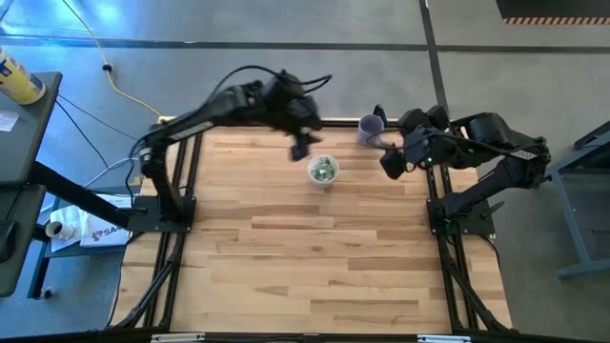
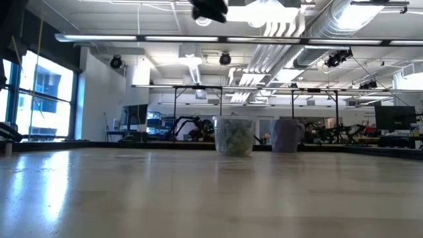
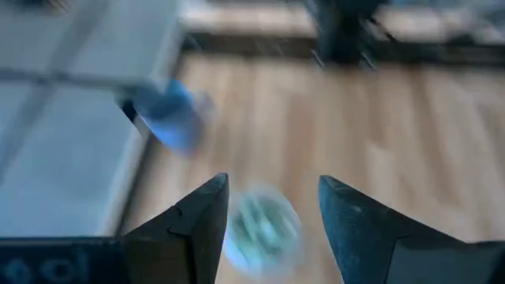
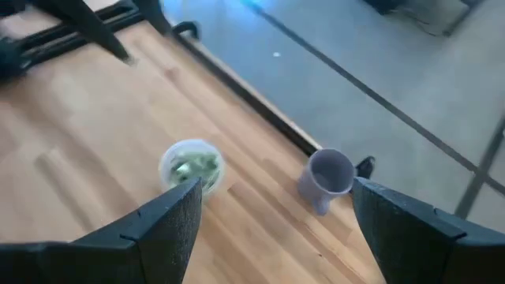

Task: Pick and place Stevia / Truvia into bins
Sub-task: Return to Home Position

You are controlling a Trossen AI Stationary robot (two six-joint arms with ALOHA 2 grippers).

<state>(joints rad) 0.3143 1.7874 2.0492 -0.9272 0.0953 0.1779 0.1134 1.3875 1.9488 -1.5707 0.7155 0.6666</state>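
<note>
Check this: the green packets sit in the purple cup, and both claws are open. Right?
No. The packets sit in the clear cup, not the purple cup; the right wrist view shows it. The left claw and right claw are open.

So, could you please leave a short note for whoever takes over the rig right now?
Left gripper: open, empty, raised high above the table, close to the clear cup.
Right gripper: open, empty, by the table's right edge, near the purple cup.
Stevia packets: piled inside the clear cup; none seen loose on the table.
Done: sorting looks complete.
Left: probably only parking both arms.
</note>
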